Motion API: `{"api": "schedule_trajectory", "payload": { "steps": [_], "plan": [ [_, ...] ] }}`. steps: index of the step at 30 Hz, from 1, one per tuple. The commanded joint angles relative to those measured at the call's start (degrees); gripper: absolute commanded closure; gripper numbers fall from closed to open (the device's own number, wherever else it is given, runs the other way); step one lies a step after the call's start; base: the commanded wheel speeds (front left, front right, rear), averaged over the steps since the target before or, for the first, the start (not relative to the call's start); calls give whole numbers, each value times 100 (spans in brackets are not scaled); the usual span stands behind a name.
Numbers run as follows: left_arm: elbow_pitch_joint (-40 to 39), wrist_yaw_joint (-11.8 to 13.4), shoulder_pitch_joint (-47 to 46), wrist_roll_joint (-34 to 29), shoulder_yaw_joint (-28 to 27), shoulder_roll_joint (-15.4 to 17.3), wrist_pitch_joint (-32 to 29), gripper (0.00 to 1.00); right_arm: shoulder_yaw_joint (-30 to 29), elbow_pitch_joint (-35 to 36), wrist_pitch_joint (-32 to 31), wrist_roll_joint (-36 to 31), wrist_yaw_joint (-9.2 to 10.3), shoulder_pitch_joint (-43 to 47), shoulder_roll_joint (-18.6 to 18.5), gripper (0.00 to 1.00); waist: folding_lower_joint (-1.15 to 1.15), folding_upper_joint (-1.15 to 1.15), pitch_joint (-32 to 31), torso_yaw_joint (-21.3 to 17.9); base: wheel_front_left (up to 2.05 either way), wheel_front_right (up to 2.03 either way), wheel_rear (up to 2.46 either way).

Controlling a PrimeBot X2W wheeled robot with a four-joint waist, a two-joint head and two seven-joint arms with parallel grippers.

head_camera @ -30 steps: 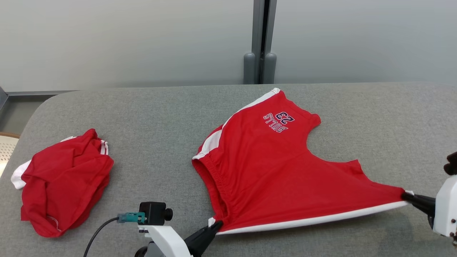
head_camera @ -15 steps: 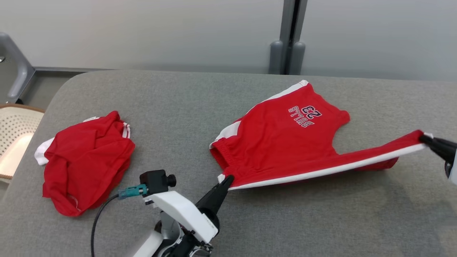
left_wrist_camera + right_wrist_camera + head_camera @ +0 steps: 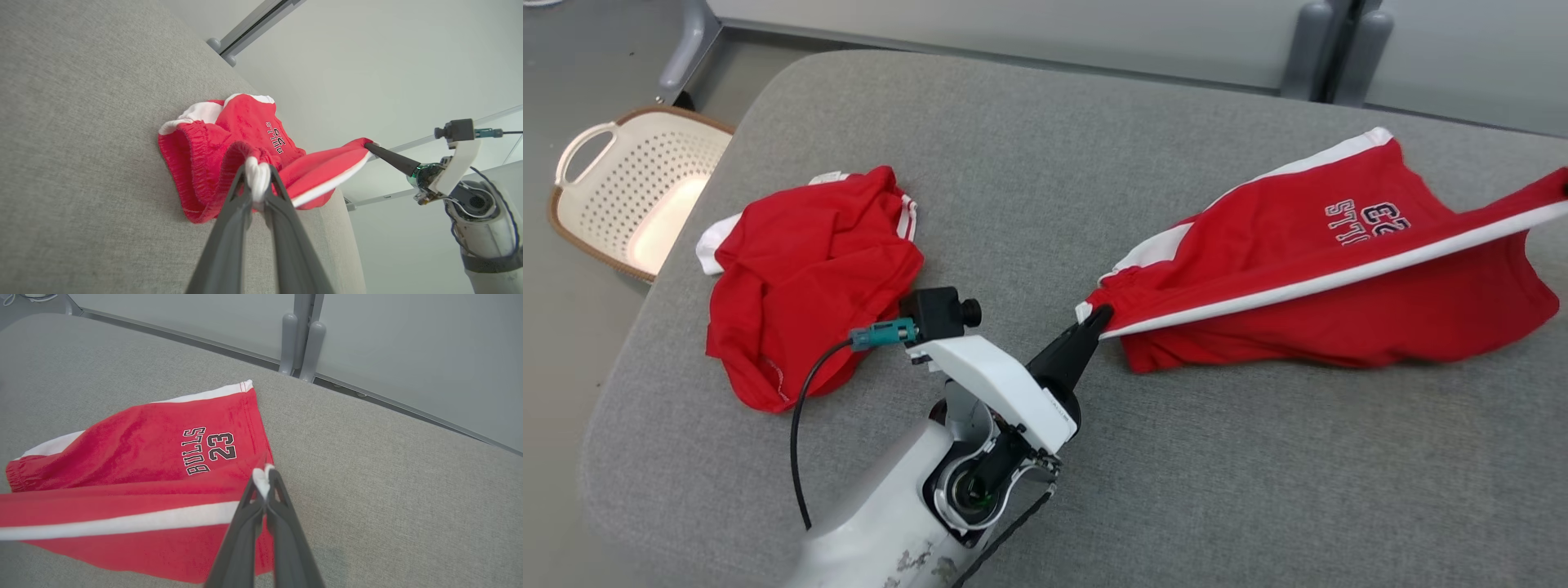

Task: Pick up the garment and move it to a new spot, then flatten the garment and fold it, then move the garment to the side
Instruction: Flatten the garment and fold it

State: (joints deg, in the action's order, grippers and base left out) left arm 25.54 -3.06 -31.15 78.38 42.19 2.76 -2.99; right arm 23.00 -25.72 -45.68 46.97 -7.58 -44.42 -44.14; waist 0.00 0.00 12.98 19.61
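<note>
In the head view the right end of the red shorts (image 3: 1307, 269) is cut off by the picture's right edge, and the raised leg covers part of the print. From the right wrist view the print (image 3: 208, 449) is read fully: "BULLS 23" in dark letters. Under the raised fold the lower layers are in shadow and hard to separate.

The shorts are on the right half of the grey table (image 3: 1217, 474). Their far part lies on the cloth surface, while the near edge, with a long white stripe (image 3: 1339, 282), is lifted and stretched tight between the two grippers. The left gripper (image 3: 1094, 314) has its fingers pressed together on the white corner beside the elastic waistband (image 3: 192, 163). The right gripper (image 3: 264, 473) pinches the white end of the stripe at the leg hem, its fingers closed on the fabric. The red cloth looks soft and slightly wrinkled.

A second red garment (image 3: 800, 278) lies crumpled on the left part of the table, well apart from the shorts. A pale perforated basket (image 3: 629, 175) stands on the floor at the far left.
</note>
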Motion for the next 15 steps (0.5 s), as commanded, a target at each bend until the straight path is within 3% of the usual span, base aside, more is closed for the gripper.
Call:
{"api": "schedule_trajectory", "payload": {
  "steps": [1,6,15],
  "plan": [
    [88,-37,-145,34,9,68,31,100,-36,-73,-90,-57,15,-126,-38,100,0,0,279,229,0,0,0],
    [157,-113,-809,427,392,40,136,100,-96,-215,-555,-362,15,-734,-70,100,0,0,712,377,0,0,0],
    [441,-100,-1859,1195,1194,34,438,100,-146,-457,-775,-776,15,-1491,100,100,0,0,1327,502,0,0,0]
  ]
}}
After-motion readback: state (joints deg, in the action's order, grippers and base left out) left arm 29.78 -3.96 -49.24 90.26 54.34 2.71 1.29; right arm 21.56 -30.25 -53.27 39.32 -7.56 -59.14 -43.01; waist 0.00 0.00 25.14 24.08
